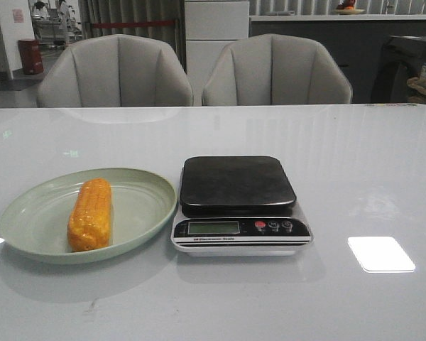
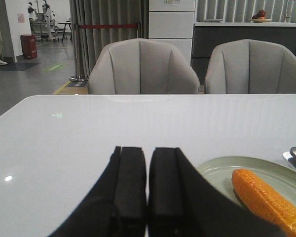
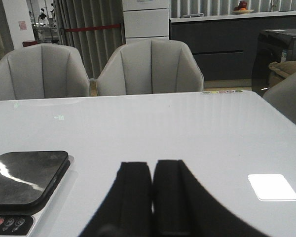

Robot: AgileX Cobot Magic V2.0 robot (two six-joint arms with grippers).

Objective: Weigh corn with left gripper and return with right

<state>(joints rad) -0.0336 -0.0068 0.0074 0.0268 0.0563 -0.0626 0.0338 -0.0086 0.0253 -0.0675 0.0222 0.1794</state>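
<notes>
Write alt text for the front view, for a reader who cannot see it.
An orange-yellow corn cob lies in a pale green oval plate on a glossy white table, just left of a digital kitchen scale whose dark platform is bare. Two grey armchairs stand behind the table; no gripper is in view.

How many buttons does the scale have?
3. They sit in a row on the front panel of the scale, right of the screen: one red button, then two dark buttons. None look hidden.
</notes>
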